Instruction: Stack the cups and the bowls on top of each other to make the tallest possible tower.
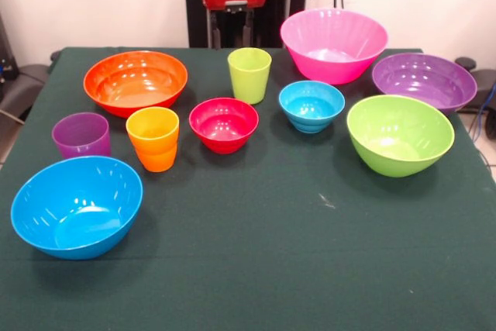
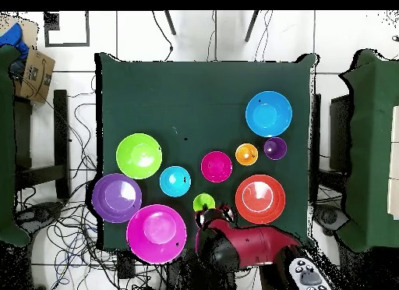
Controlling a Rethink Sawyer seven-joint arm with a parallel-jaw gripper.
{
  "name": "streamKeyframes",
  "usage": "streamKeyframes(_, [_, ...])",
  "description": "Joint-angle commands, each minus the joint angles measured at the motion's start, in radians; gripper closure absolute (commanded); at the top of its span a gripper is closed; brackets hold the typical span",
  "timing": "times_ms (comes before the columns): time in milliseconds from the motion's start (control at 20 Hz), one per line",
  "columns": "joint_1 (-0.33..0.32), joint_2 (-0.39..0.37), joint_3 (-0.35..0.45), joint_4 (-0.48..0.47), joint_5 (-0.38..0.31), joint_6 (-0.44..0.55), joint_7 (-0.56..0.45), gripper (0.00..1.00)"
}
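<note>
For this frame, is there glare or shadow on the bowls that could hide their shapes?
Front view: small white highlights dot the inner walls of the blue bowl and orange bowl, but rims stay clear; soft shadows fall beside each piece on the green cloth. Overhead view: bright patches sit in the pink bowl and orange bowl, outlines remain readable.

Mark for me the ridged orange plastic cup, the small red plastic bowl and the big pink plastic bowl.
Ridged orange plastic cup (image 1: 153, 145): front view, on its outer side wall.
Small red plastic bowl (image 1: 223, 124): front view, on its inner hollow.
Big pink plastic bowl (image 2: 156, 233): overhead view, on its inner floor.
</note>
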Motion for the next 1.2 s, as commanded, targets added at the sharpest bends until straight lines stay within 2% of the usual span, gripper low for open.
streamKeyframes(50, [-0.033,-0.072,0.159,0.005,0.082,0.170,0.060,0.00])
streamKeyframes(500, [-0.015,-0.050,0.133,-0.013,0.064,0.144,0.066,0.00])
streamKeyframes(1200, [0.027,0.038,0.081,-0.067,0.032,0.062,0.094,0.00])
